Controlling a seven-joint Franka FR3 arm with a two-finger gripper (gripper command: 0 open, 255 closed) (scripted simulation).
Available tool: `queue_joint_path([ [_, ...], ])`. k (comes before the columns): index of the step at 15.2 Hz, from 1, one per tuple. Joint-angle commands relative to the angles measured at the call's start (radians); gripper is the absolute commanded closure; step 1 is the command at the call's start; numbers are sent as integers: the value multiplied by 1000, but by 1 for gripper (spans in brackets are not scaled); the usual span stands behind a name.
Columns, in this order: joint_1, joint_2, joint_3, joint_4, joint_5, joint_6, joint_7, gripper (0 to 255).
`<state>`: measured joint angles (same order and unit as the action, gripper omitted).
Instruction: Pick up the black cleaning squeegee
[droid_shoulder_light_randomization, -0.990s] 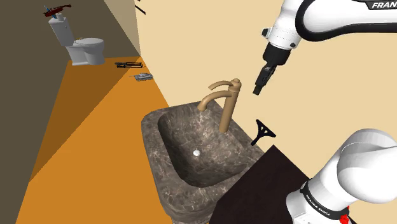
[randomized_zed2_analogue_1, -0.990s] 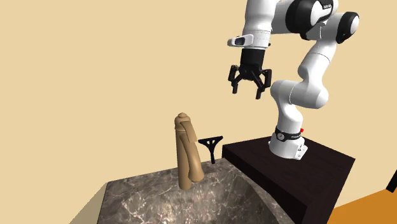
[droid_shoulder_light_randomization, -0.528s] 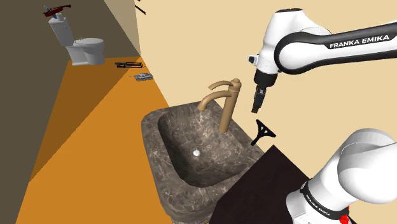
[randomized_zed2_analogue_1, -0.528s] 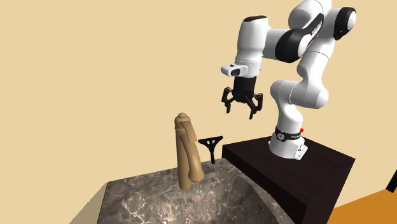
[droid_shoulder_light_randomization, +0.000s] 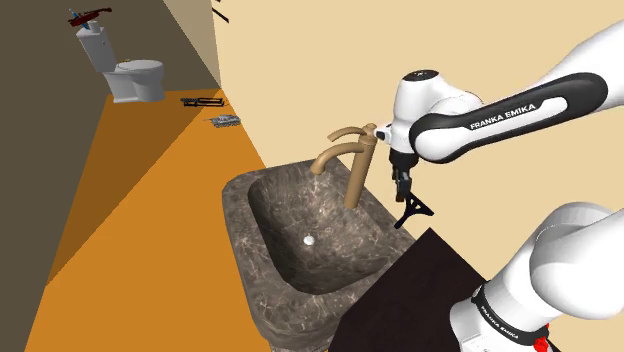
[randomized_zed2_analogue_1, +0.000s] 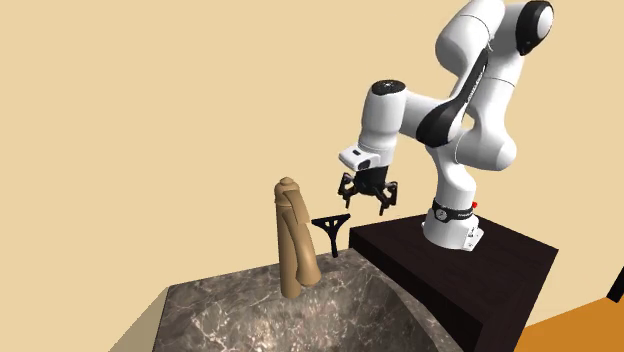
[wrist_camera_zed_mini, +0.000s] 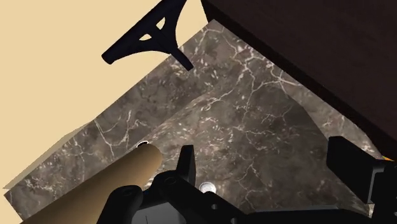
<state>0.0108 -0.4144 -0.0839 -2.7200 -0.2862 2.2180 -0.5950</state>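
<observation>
In the shoulder view a dark, veined stone sink (droid_shoulder_light_randomization: 240, 200) stands against a beige wall (droid_shoulder_light_randomization: 300, 60), and an orange floor (droid_shoulder_light_randomization: 130, 220) runs from the sink to a white toilet (droid_shoulder_light_randomization: 125, 70) well apart from it, with a few small dark things (droid_shoulder_light_randomization: 203, 101) lying on the floor between them. A tan faucet (droid_shoulder_light_randomization: 355, 165) rises from the sink's back rim. The black squeegee (droid_shoulder_light_randomization: 413, 210) stands on that rim next to the wall, between the faucet and the dark stand (droid_shoulder_light_randomization: 410, 290) that touches the sink's side, and the claw (droid_shoulder_light_randomization: 402, 190) hangs just above the squeegee. In the second exterior view the claw (randomized_zed2_analogue_1: 363, 205) is spread wide over the sink's rim (randomized_zed2_analogue_1: 200, 300), gripping nothing, and the squeegee (randomized_zed2_analogue_1: 332, 226) stands upright with its blade on top. In the wrist view the fingers (wrist_camera_zed_mini: 186, 162) stand apart above the sink's basin (wrist_camera_zed_mini: 210, 127), and the squeegee (wrist_camera_zed_mini: 149, 35) stands beyond them at the sink's wall edge.
</observation>
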Motion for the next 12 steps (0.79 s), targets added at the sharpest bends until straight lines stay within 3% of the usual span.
queue_joint_path([
  [1, -17, 52, -11, -31, -60, 69, -36, 0],
  [7, -83, 279, -28, -44, -294, 264, -67, 0],
  [12, -137, 498, -61, 5, -585, 390, -4, 0],
])
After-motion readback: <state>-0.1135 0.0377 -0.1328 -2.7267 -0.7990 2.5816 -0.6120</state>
